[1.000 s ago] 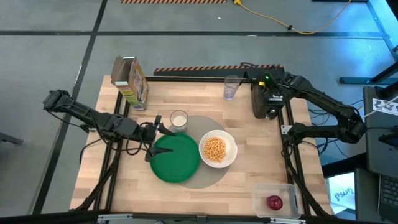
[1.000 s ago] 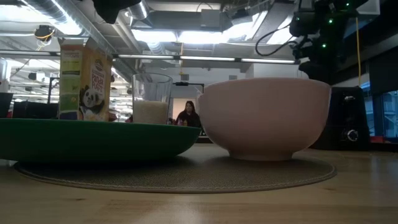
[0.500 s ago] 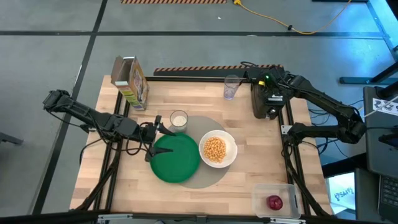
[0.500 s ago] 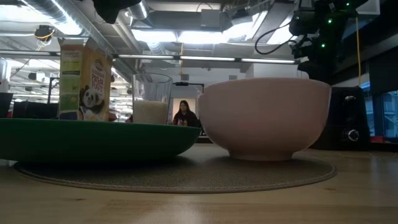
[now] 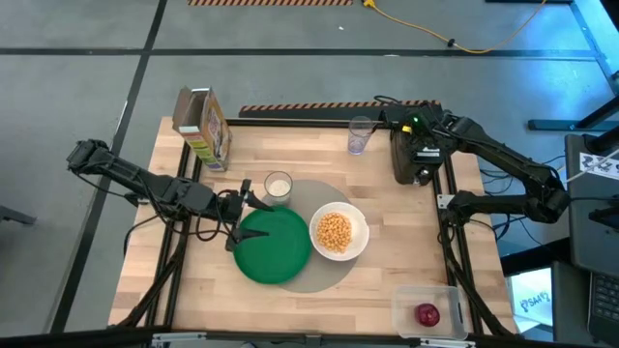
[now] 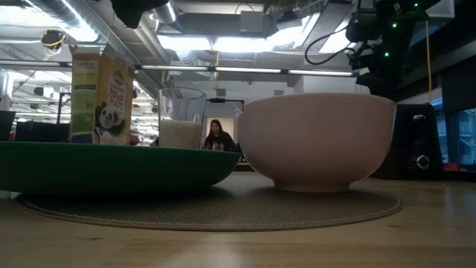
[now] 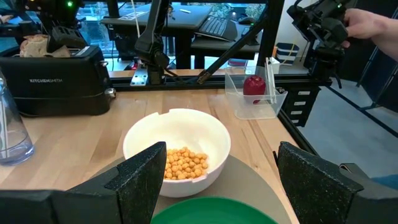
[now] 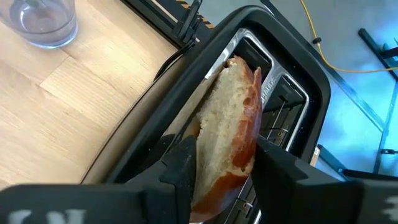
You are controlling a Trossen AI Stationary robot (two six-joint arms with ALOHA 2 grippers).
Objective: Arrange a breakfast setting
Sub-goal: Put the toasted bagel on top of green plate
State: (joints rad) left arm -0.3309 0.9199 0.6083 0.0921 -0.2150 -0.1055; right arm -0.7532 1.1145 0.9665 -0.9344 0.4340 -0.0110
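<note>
The green plate (image 5: 274, 246), cereal bowl (image 5: 338, 232) and milk glass (image 5: 278, 186) sit on the grey mat (image 5: 319, 277), the left tool (image 5: 239, 218) waits wide open beside the plate, and the right tool (image 8: 221, 163) holds the bagel (image 8: 228, 124) over the toaster (image 8: 186, 112), far from the mat, where the apple (image 5: 427, 313) must go too.

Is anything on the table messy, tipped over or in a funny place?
Nothing is spilled or tipped. The red apple still sits in a clear tub at the table's corner, away from the green plate. The right gripper holds the bagel over the toaster.

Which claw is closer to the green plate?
The left claw: it sits open at the green plate's edge. The right claw is far across the table, over the black toaster, gripping a bagel.
</note>
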